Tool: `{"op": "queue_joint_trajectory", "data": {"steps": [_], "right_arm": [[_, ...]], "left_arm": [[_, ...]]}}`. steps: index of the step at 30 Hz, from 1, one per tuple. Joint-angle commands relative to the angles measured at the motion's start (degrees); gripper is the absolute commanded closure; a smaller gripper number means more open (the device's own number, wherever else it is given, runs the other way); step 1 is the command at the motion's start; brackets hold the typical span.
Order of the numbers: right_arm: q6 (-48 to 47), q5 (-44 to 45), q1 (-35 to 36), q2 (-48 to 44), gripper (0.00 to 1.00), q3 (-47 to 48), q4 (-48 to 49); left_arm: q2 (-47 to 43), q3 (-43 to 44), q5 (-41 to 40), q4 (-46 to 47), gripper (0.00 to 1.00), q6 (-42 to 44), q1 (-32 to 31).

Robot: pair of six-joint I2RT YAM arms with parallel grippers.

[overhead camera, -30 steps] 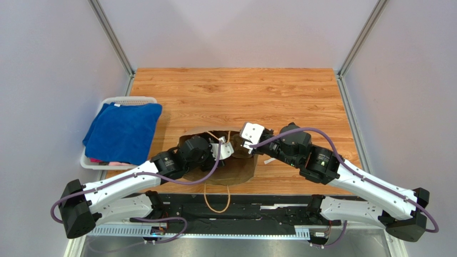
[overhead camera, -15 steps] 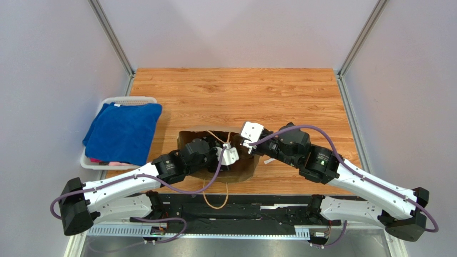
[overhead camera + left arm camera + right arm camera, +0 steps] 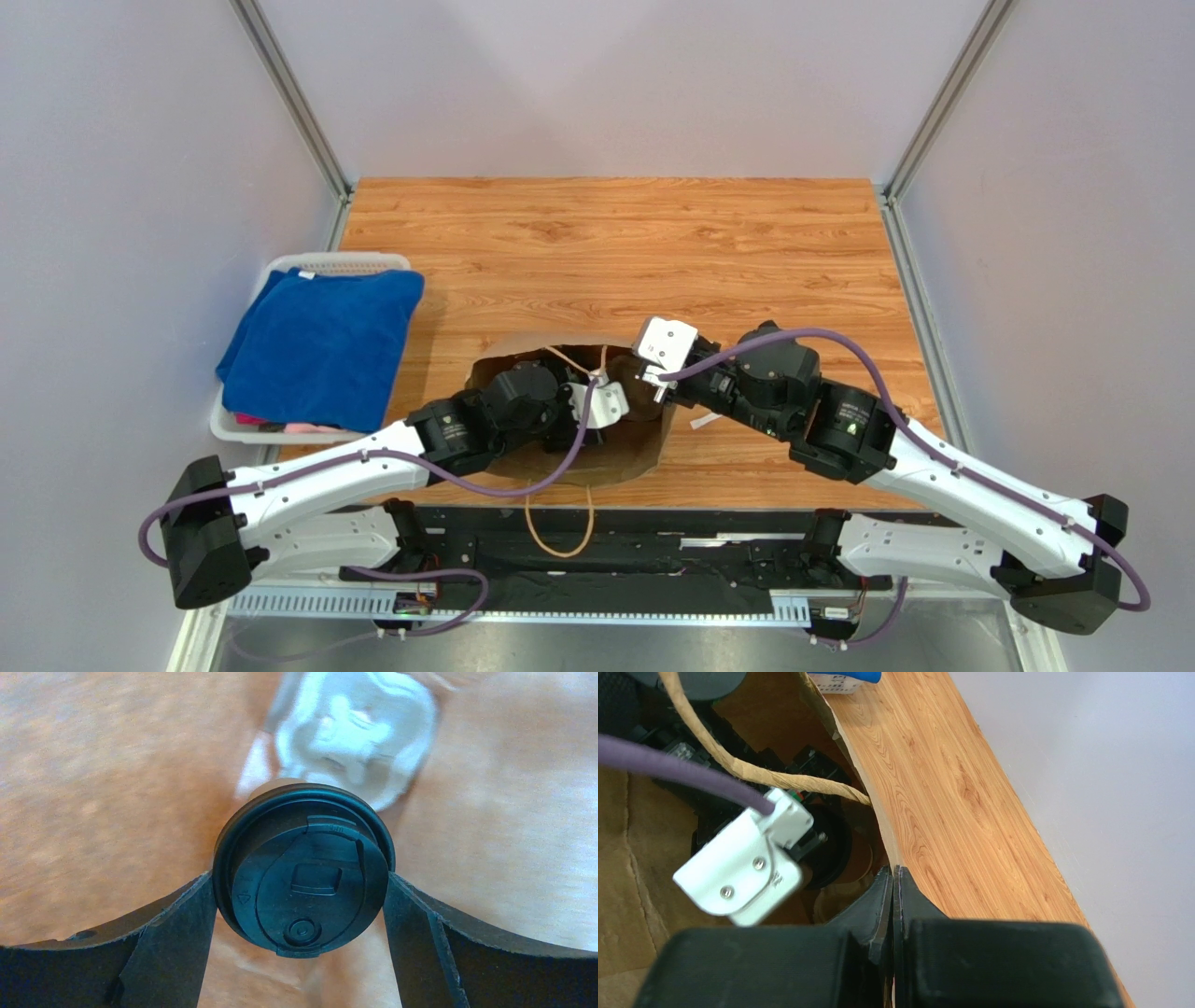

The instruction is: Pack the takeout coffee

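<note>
The takeout coffee (image 3: 303,882) shows from above as a round black lid with a bit of kraft cup behind it. My left gripper (image 3: 300,885) holds it, one finger pressing each side of the lid, inside the brown paper bag (image 3: 634,451). In the right wrist view the lid (image 3: 833,847) sits low in the bag, under the left wrist's white camera block (image 3: 741,864). My right gripper (image 3: 893,876) is shut on the bag's rim (image 3: 859,777) and holds the mouth open. In the top view both grippers, left (image 3: 606,401) and right (image 3: 657,370), meet at the bag's mouth.
A white basket (image 3: 337,261) with a blue towel (image 3: 323,343) stands at the table's left edge. The bag's twine handle (image 3: 561,525) hangs over the near table edge. Bare wood table (image 3: 617,252) lies behind the bag. Grey walls close in both sides.
My left gripper has moved right with the cup. The bag's mouth has shifted slightly. My right gripper has stayed on the rim.
</note>
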Motion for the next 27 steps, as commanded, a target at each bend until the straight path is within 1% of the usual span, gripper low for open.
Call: {"op": "queue_joint_trajectory", "data": {"steps": [1, 8, 14, 18, 27], "right_arm": [[-1.1, -0.2, 0.3, -1.6, 1.0, 0.3, 1.3], [-1.3, -0.7, 0.3, -1.0, 1.0, 0.2, 1.9], [-1.3, -0.5, 0.3, 0.0, 1.0, 0.6, 2.4], [-1.3, -0.6, 0.3, 0.4, 1.0, 0.8, 2.7], [-1.2, -1.4, 0.3, 0.7, 1.0, 0.6, 3.1]], "left_arm": [[-2.7, 1.8, -0.5, -0.8, 0.91, -3.7, 2.6], [-1.2, 1.9, -0.2, -2.5, 0.92, -6.1, 5.5], [-2.1, 1.1, 2.9, -3.4, 0.93, -6.2, 5.9], [-1.9, 0.0, 4.6, -2.3, 0.93, -6.5, 6.3], [1.2, 0.4, 4.5, 0.1, 0.93, -6.8, 7.7]]}}
